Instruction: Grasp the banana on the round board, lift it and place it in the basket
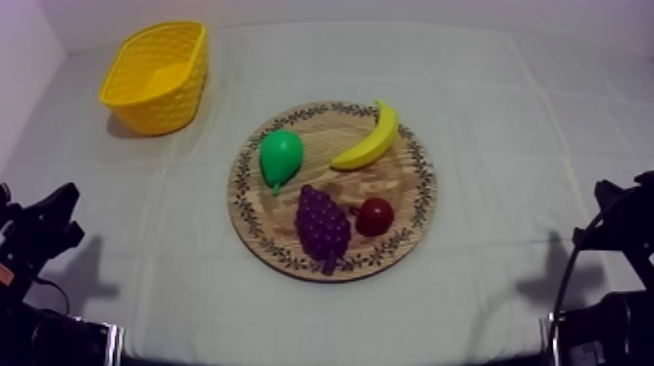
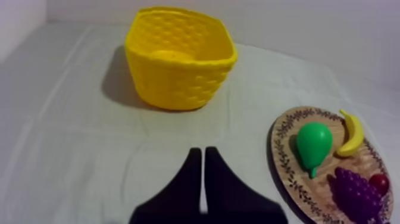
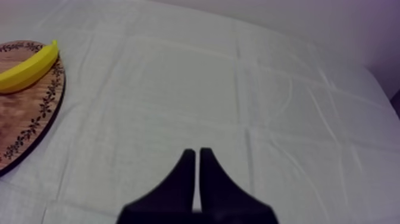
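Observation:
The yellow banana (image 1: 370,139) lies on the far right part of the round wooden board (image 1: 414,209) at the table's middle. It shows too as the banana (image 2: 350,134) and the banana (image 3: 27,68). The yellow basket (image 1: 159,76) stands at the far left, with nothing inside the basket (image 2: 178,58). My left gripper (image 1: 60,209) moves well above the table at the left, its fingers (image 2: 193,173) together as a narrow wedge over bare cloth. My right gripper (image 1: 608,200) rests low at the right, its fingers (image 3: 189,170) likewise together, well away from the board (image 3: 24,119).
On the board (image 2: 286,155) also lie a green pear (image 1: 280,158), a purple bunch of grapes (image 1: 322,224) and a small red fruit (image 1: 375,215). Bare grey-white cloth surrounds the board. A pale wall closes the far side and the left.

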### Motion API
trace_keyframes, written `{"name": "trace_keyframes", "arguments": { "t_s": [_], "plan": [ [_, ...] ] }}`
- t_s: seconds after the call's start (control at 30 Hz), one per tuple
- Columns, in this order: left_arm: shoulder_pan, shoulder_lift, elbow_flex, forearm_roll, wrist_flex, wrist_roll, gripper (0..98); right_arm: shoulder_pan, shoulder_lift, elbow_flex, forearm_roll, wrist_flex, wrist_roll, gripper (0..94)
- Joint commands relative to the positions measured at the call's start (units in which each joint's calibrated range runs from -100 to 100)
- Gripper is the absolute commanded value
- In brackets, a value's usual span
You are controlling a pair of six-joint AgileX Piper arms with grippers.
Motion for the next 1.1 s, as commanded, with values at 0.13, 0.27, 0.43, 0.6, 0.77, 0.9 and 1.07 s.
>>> {"name": "trace_keyframes", "arguments": {
  "t_s": [0.13, 0.27, 0.43, 0.6, 0.77, 0.9, 1.07],
  "plan": [
    [5.78, 13.93, -12.92, -3.79, -0.03, 0.52, 0.1, 0.03, -0.05, 0.05, 0.01, 0.01, -0.02, 0.4],
    [9.71, 24.71, -24.50, -5.99, 1.72, 0.74, 0.1, 0.03, -0.05, 0.05, 0.01, 0.01, 0.01, 0.4],
    [12.76, 36.81, -35.88, -6.43, 2.78, -0.93, 0.1, 0.03, -0.05, 0.05, 0.01, 0.01, 0.02, 0.4],
    [14.68, 46.71, -44.11, -5.12, 4.06, -3.45, 0.1, 0.03, -0.05, 0.05, 0.01, 0.01, -0.01, 0.4],
    [17.60, 55.89, -51.27, -4.73, 5.91, -4.78, 0.1, 0.03, -0.05, 0.05, 0.01, 0.01, -0.02, 0.4],
    [20.30, 62.81, -56.70, -5.00, 6.74, -5.38, 0.1, 0.03, -0.05, 0.05, 0.01, 0.01, -0.02, 0.4],
    [23.79, 70.77, -63.64, -6.86, 9.37, -4.41, 0.1, 0.03, -0.05, 0.05, 0.01, 0.01, -0.02, 0.4]
  ]
}}
